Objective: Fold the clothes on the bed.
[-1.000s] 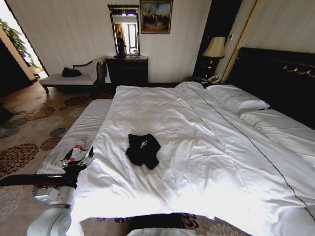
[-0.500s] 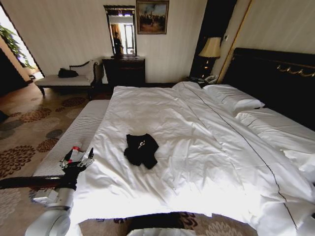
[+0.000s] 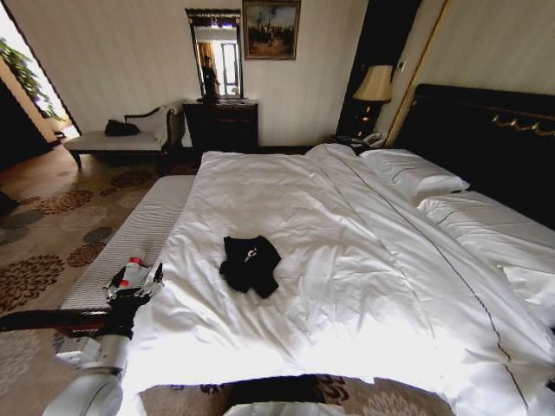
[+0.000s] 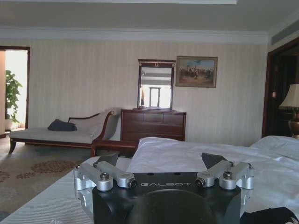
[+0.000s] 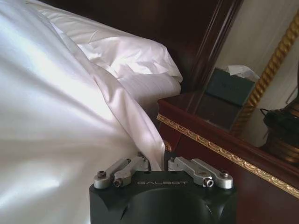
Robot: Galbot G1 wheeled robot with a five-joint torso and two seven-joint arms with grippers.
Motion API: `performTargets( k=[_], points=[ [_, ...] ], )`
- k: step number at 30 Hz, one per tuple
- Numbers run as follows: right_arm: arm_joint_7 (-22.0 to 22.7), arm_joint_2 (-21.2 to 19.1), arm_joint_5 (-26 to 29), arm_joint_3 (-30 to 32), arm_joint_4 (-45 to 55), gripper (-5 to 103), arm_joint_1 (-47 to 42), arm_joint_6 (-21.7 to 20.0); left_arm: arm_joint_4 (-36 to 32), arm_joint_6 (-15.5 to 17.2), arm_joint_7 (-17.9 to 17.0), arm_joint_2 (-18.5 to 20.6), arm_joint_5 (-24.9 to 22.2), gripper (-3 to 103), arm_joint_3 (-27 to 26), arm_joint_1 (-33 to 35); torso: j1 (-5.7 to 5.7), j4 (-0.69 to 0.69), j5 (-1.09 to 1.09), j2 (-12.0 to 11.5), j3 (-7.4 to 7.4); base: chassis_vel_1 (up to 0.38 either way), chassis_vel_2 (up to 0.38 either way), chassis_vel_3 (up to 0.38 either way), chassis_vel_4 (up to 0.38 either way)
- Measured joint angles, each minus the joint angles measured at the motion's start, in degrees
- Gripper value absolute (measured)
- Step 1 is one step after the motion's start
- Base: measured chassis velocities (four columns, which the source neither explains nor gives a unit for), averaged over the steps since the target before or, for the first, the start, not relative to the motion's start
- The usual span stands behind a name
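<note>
The clothes [image 3: 250, 264], a black T-shirt, lie crumpled in a small heap on the white duvet of the bed [image 3: 347, 260], toward its near left part. My left gripper [image 3: 135, 286] hovers open at the bed's near left corner, over the end of the striped bench, well left of the shirt and apart from it. In the left wrist view the left gripper [image 4: 160, 161] has its fingers [image 4: 108, 159] spread wide with nothing between them, and a corner of the black shirt [image 4: 273, 215] shows. My right gripper [image 5: 159, 163] has its links drawn together beside the duvet's edge near the headboard.
A grey striped bench [image 3: 139, 230] runs along the bed's left side, with a small red-and-white packet [image 3: 132, 269] on it by my left gripper. A dark nightstand [image 5: 224, 140] stands close to the right gripper. Pillows [image 3: 414, 172], a lamp [image 3: 376, 85] and a dresser [image 3: 222, 126] lie farther off.
The whole head view has shifted slightly, so the camera moved. The shirt lies as before, and the left gripper keeps its place by the bed corner.
</note>
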Motion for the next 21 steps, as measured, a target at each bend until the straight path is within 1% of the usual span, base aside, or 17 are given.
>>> performTargets(
  k=[1, 2, 3, 4, 5, 6, 7, 8, 10, 11, 13, 15, 18, 19, 21],
  points=[
    [0.19, 0.39, 0.06, 0.17, 0.78, 21, -0.24, 0.0, 0.08, -0.05, 0.02, -0.1, 0.0, 100, -0.05, -0.04, 0.0, -0.01, 0.0, 0.0, 0.0, 0.0, 0.0, 0.0, 0.0],
    [0.35, 0.67, 0.13, 0.33, 1.24, 21, -0.42, 0.01, 0.12, -0.1, 0.03, -0.16, -0.03, 100, -0.1, -0.07, 0.0, -0.01, -0.01, 0.0, 0.0, 0.0, 0.0, 0.0, 0.0],
    [0.5, 0.96, 0.26, 0.57, 1.71, 27, -0.66, 0.05, 0.16, -0.14, 0.07, -0.22, -0.06, 100, -0.15, -0.09, 0.0, 0.02, 0.0, 0.0, 0.0, 0.0, 0.0, 0.0, 0.0],
    [0.5, 0.96, 0.26, 0.57, 1.71, 27, -0.66, 0.05, 0.16, -0.14, 0.07, -0.22, -0.06, 100, -0.15, -0.09, 0.0, 0.02, 0.0, 0.0, 0.0, 0.0, 0.0, 0.0, 0.0],
    [0.57, 1.28, 0.48, 0.9, 2.35, 32, -1.03, 0.15, 0.25, -0.23, 0.12, -0.23, -0.12, 100, -0.22, -0.08, 0.0, 0.08, 0.0, 0.0, 0.0, 0.0, 0.0, 0.0, 0.0],
    [0.57, 1.57, 0.79, 1.28, 3.07, 37, -1.51, 0.28, 0.33, -0.3, 0.16, -0.22, -0.2, 100, -0.3, -0.08, 0.0, 0.11, 0.0, 0.0, 0.0, 0.0, 0.0, 0.0, 0.0],
    [0.56, 1.72, 0.96, 1.49, 3.45, 37, -1.79, 0.36, 0.38, -0.33, 0.2, -0.17, -0.27, 100, -0.34, -0.06, 0.0, 0.1, 0.0, 0.0, 0.0, 0.0, 0.0, 0.0, 0.0],
    [0.5, 2.07, 1.44, 1.9, 4.32, 42, -2.35, 0.45, 0.51, -0.37, 0.25, -0.01, -0.39, 100, -0.4, -0.06, 0.0, 0.1, -0.01, 0.0, 0.0, 0.0, 0.0, 0.0, 0.0],
    [0.38, 2.5, 2.09, 2.28, 5.26, 42, -2.95, 0.52, 0.6, -0.38, 0.26, 0.14, -0.46, 100, -0.42, -0.12, 0.0, 0.1, -0.01, 0.0, 0.0, 0.0, 0.0, 0.0, 0.0],
    [0.28, 2.79, 2.64, 2.53, 5.9, 54, -3.35, 0.56, 0.63, -0.39, 0.26, 0.22, -0.48, 100, -0.43, -0.21, 0.0, 0.08, -0.01, 0.0, 0.0, 0.0, 0.0, 0.0, 0.0],
    [-0.11, 3.67, 4.35, 3.33, 8.33, 65, -4.67, 0.59, 0.62, -0.39, 0.25, 0.35, -0.48, 100, -0.32, -0.43, 0.0, 0.08, -0.01, -0.01, 0.0, 0.0, 0.0, 0.0, 0.0],
    [-0.32, 4.12, 4.95, 3.72, 9.46, 65, -5.2, 0.59, 0.57, -0.39, 0.24, 0.35, -0.48, 100, -0.25, -0.47, 0.0, 0.09, -0.01, 0.0, 0.0, 0.0, 0.0, 0.0, 0.0],
    [-1.85, 6.36, 7.55, 5.53, 16.14, 81, -8.36, 1.07, 0.42, -0.38, 0.23, 0.32, -0.4, 100, -0.02, -0.51, 0.01, 0.09, -0.01, -0.01, 0.0, 0.0, 0.0, 0.0, 0.0],
    [-1.85, 6.36, 7.55, 5.53, 16.14, 81, -8.36, 1.07, 0.42, -0.38, 0.23, 0.32, -0.4, 100, -0.02, -0.51, 0.01, 0.09, -0.01, -0.01, 0.0, 0.0, 0.0, 0.0, 0.0],
    [-3.19, 8.49, 8.82, 6.7, 22.71, 92, -11.2, 1.75, 0.41, -0.37, 0.23, 0.22, -0.26, 100, 0.08, -0.33, 0.01, 0.09, -0.01, 0.0, 0.0, 0.0, 0.0, 0.0, 0.0]
  ],
)
